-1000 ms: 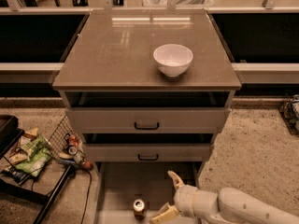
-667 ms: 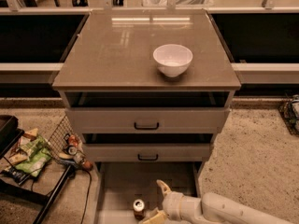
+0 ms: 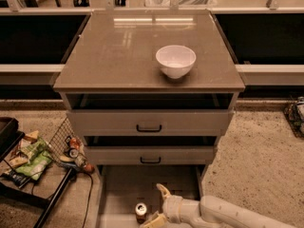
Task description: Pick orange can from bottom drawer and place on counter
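Leftward travel of the arm over the past second has brought the gripper [image 3: 158, 206] low over the bottom drawer [image 3: 142, 179], fingers spread and holding nothing. Orange can [image 3: 141, 211] stands upright on the drawer floor just left of the fingertips, apparently not yet between them. Step in hand: approach to grasp. Next move, as judged: advance left until the fingers straddle the can, then close. The counter [image 3: 118, 56] lies well above the hand.
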Controlling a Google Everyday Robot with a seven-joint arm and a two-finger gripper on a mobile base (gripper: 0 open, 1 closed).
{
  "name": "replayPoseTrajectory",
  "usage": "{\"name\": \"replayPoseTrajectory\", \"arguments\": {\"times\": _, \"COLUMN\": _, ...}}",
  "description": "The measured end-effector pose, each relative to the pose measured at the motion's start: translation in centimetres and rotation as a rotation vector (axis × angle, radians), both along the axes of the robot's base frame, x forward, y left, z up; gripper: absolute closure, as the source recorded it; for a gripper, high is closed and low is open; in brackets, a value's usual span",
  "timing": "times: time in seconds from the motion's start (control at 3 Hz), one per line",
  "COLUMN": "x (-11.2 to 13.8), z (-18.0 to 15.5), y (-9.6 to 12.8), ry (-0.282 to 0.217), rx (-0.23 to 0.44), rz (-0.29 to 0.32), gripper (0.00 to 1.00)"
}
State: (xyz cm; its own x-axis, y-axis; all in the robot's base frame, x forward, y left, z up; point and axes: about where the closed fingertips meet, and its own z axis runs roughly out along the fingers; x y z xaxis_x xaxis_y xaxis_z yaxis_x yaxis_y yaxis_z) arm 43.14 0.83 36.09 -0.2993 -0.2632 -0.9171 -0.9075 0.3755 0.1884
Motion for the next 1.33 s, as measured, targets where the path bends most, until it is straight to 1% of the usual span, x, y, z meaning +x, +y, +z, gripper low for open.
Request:
{"name": "replayPoseTrajectory", "arguments": {"times": 0.33, "x": 1.5, "z": -7.8, "y": 1.0, "ry": -0.039, "rx": 0.016, "rz": 0.118, "gripper": 0.00}}
{"name": "replayPoseTrajectory", "arguments": {"times": 0.67, "x": 3.0, "z": -11.4, "y": 0.9, "ry": -0.069, "rx": 0.020, "rz": 0.180, "gripper": 0.00}}
{"name": "replayPoseTrajectory", "arguments": {"times": 1.0, "x": 4.6, "z": -13.7, "y": 0.7, "ry": -0.098, "rx": 0.012, "rz": 0.227, "gripper": 0.00}}
{"name": "replayPoseTrajectory", "arguments": {"times": 1.33, "x": 5.0, "z": -15.9, "y": 1.7, "ry": -0.114, "rx": 0.022, "rz": 0.262, "gripper": 0.00}}
